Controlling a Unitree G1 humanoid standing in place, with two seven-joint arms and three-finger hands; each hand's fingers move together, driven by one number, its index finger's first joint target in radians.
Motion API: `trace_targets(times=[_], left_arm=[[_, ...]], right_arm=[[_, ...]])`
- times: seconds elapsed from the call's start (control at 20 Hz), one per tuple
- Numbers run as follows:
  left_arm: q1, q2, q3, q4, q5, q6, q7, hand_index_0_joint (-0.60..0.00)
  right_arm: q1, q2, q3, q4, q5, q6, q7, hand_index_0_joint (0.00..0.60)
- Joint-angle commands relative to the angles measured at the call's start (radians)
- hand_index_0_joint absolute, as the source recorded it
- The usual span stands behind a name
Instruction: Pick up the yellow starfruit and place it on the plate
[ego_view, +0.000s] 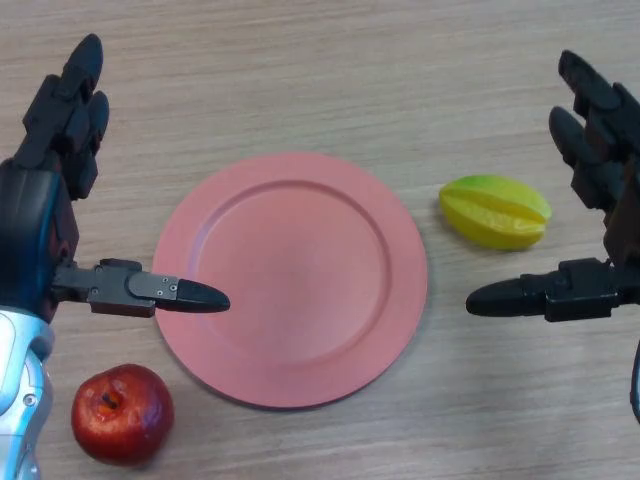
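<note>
Red apple (122, 413) nearest, lower left, no writing readable anywhere. Left hand (45, 215) spread open, empty, thumb tip over pink plate (290, 280) rim. Right hand (600, 200) open wide, empty. Yellow starfruit (495, 211) on wooden table (320, 70), right of plate, between right thumb and fingers, untouched; long axis left-right.

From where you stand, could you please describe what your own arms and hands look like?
Both hands are black and blocky: the left hand and the right hand each have thick segmented fingers ending in rounded tips, plus a thumb with a smooth, glossy, tapered tip. Below the left hand, the forearm has a silver-grey metallic casing with a blue tint. The right forearm is barely in view.
</note>
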Motion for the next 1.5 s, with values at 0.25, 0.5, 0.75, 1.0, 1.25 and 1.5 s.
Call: trace_targets(times=[0.25,0.5,0.75,1.0,1.25,1.5], left_arm=[[-0.012,0.026,0.061,-0.076,-0.009,-0.123,0.018,0.000],[-0.016,0.029,0.065,-0.077,-0.024,-0.114,0.022,0.000],[-0.013,0.025,0.047,-0.067,0.007,-0.118,0.001,0.000],[0.014,0.014,0.041,-0.078,0.000,-0.090,-0.014,0.000],[-0.007,0.018,0.038,-0.073,-0.019,-0.057,-0.014,0.000],[-0.024,0.024,0.039,-0.057,-0.034,-0.058,-0.019,0.000]], right_arm=[[-0.033,-0.015,-0.008,-0.060,-0.001,-0.145,-0.038,0.000],[-0.038,-0.021,-0.023,-0.068,0.019,-0.124,-0.034,0.000],[-0.060,-0.031,-0.028,0.022,0.012,-0.188,-0.028,0.000],[-0.135,-0.049,-0.030,0.187,-0.012,-0.276,-0.013,0.000],[-0.248,-0.067,-0.016,0.501,-0.109,-0.496,-0.031,0.000],[-0.354,-0.089,-0.009,0.779,-0.201,-0.673,-0.073,0.000]])
